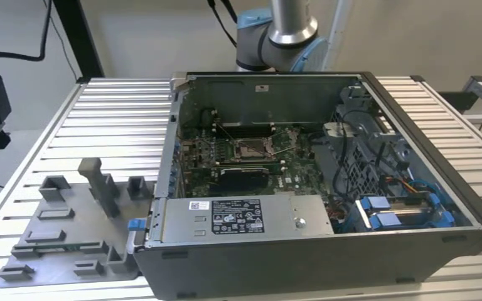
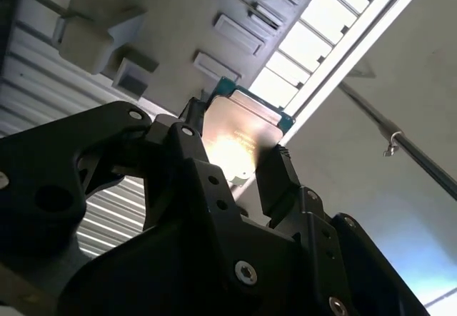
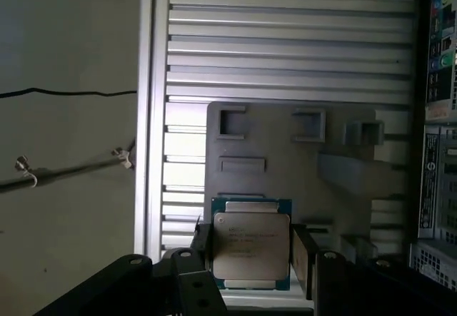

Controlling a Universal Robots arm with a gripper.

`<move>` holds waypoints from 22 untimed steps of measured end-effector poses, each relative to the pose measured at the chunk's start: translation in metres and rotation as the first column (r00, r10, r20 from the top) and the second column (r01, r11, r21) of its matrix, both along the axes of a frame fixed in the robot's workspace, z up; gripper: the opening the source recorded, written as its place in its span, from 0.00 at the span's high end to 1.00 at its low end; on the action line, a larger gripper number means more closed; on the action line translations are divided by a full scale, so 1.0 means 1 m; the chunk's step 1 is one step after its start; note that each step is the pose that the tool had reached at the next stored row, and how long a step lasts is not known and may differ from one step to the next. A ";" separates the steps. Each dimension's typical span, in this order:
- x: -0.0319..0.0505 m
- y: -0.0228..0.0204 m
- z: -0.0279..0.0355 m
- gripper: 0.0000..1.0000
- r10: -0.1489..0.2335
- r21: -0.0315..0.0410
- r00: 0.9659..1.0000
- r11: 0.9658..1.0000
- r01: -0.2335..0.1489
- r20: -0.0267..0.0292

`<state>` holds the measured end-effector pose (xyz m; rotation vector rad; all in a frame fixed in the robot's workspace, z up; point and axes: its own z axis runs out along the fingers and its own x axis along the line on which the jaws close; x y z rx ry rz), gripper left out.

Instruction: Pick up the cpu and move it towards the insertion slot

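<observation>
gripper (image 3: pixel 251 250) clamped on cpu (image 3: pixel 251 239), over grey tray (image 3: pixel 285 160)

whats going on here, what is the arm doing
The arm's gripper is shut on the cpu, with its fingers clamped on two opposite edges. In both wrist views the chip is held over the grey tray. The insertion slot lies inside the open computer case, which stands beside the tray.

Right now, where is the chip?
The chip is gripped in the tool in both wrist views, with the grey tray on the slatted table behind it.
</observation>
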<state>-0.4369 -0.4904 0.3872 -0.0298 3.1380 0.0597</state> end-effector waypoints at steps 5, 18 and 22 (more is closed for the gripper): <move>0.0000 0.0000 0.0140 1.00 0.000 0.000 1.000 1.000 0.000 0.000; 0.0113 0.0007 0.0145 1.00 0.005 0.000 1.000 1.000 -0.005 0.002; 0.0159 0.0011 0.0144 1.00 0.007 0.000 1.000 1.000 -0.007 0.002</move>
